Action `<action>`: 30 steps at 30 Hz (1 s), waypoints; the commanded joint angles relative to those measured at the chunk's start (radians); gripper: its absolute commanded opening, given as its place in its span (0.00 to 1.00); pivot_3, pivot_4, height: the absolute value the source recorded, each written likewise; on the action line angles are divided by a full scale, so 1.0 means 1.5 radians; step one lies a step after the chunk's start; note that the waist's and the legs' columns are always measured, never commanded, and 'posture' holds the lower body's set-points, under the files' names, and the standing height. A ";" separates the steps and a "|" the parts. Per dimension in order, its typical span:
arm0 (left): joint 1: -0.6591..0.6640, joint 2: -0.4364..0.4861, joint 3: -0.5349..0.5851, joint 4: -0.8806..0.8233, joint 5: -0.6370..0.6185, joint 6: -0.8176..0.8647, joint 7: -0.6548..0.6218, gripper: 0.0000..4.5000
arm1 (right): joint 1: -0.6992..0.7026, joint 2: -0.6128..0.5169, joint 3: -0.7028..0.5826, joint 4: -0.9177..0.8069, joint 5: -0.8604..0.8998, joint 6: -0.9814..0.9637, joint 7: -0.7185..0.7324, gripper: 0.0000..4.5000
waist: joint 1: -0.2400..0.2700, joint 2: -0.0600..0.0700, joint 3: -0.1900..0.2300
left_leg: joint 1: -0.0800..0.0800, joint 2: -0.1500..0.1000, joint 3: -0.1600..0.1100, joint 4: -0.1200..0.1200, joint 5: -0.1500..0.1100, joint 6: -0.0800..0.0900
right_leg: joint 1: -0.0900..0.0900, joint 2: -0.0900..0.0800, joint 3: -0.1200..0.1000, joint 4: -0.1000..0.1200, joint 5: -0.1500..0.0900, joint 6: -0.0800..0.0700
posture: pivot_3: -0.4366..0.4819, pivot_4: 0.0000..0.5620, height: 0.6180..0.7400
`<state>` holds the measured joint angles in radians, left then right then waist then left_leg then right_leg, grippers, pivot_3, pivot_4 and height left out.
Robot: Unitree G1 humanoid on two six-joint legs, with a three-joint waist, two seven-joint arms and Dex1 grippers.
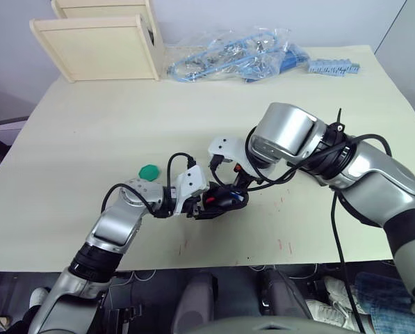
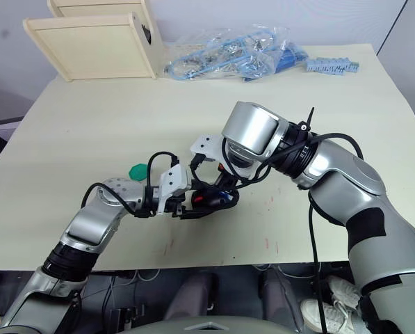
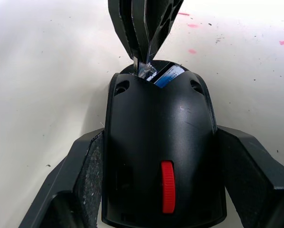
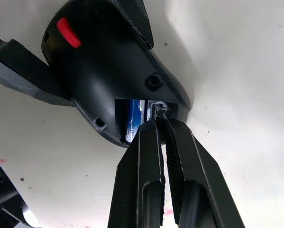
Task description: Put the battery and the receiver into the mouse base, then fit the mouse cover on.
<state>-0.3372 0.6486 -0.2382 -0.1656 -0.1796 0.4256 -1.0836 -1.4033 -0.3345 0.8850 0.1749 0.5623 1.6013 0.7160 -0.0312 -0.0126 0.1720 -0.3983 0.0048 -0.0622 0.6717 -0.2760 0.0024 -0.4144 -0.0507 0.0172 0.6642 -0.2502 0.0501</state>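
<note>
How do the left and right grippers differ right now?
The left gripper is spread wide around the sides of the mouse base; the right gripper is pinched nearly shut at the base's open compartment, beside the blue battery. The left grips the whole body; the right works with its fingertips only. Both have black fingers.
</note>
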 commanded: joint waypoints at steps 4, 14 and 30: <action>0.015 0.000 -0.021 -0.010 0.001 0.002 -0.004 0.66 | 0.003 0.001 -0.014 -0.017 -0.010 -0.005 0.009 0.00 | 0.000 0.000 0.000 | 0.000 0.000 0.000 0.000 0.000 0.000 | 0.000 0.000 0.000 0.000 0.000 0.000 | 0.48 0.27 1.00; 0.013 -0.005 -0.022 -0.005 0.002 0.002 -0.002 0.66 | 0.011 0.011 -0.016 -0.019 -0.017 -0.004 0.013 0.00 | -0.001 0.000 0.000 | 0.000 0.000 0.000 0.000 0.000 0.000 | 0.000 0.000 0.000 0.000 0.000 0.000 | 0.48 0.27 1.00; 0.016 -0.008 -0.025 -0.008 0.004 0.000 0.004 0.66 | 0.017 0.005 0.035 -0.037 -0.046 -0.028 0.031 0.00 | -0.002 0.000 -0.001 | 0.001 0.000 -0.001 0.000 0.000 0.000 | 0.000 0.000 0.000 0.001 0.000 0.000 | 0.48 0.27 1.00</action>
<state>-0.3293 0.6440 -0.2373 -0.1657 -0.1784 0.4252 -1.0731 -1.3791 -0.3306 0.9212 0.1473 0.4951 1.5627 0.7552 -0.0345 -0.0121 0.1712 -0.3963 0.0045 -0.0630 0.6719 -0.2759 0.0023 -0.4138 -0.0509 0.0177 0.6662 -0.2502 0.0502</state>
